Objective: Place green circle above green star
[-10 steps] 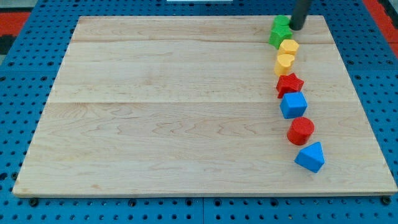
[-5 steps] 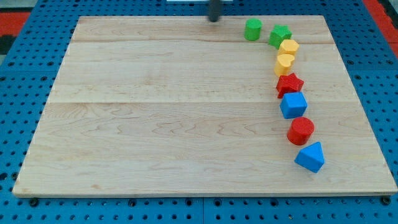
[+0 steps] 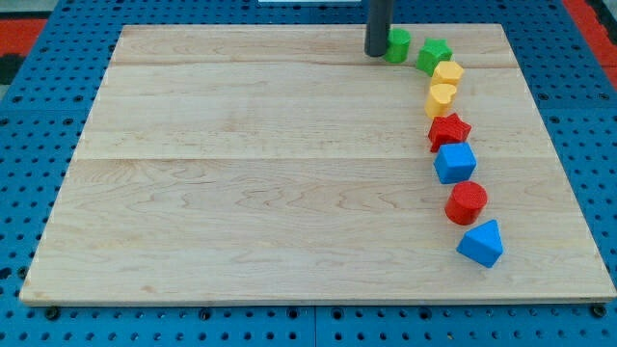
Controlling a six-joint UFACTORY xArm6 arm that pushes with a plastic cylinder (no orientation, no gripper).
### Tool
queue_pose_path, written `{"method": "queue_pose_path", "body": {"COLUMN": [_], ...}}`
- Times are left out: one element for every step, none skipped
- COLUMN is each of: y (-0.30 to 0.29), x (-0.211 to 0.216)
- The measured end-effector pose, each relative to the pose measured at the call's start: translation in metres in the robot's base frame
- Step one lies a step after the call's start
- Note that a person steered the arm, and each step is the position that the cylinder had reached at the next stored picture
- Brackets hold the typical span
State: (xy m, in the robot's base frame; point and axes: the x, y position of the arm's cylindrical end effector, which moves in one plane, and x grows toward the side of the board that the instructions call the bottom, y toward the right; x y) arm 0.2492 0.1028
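My tip [image 3: 376, 53] stands on the wooden bench [image 3: 241, 173] near the view's top edge, just at the left side of the green circle [image 3: 397, 44]. The 2 look to be touching or almost touching; the rod hides part of the circle's left edge, so I cannot tell which. There are no fingers on this arm, only the rod, so nothing is gripped or held.

The green circle sits close to the top edge of the bench, right of centre. The green star [image 3: 434, 54] lies just to the right of it and slightly lower in the view, with a small gap between them. So the circle is beside the star on its left, not above it.

From the star a curved line of blocks runs down the right part of the bench. First come 2 yellow blocks, the upper yellow block [image 3: 447, 72] touching the star and the lower yellow block [image 3: 442, 97] right under it. Below them are the red star [image 3: 449, 129], the blue cube [image 3: 455, 162], the red cylinder [image 3: 467, 202] and the blue wedge-shaped block [image 3: 481, 243] nearest the bottom.

The rod comes down from the view's top, dark and nearly upright.
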Motion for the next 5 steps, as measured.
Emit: {"method": "queue_pose_path", "body": {"y": [0.006, 0.027, 0.050, 0.029, 0.009], "x": [-0.012, -0.030, -0.043, -0.039, -0.014]}}
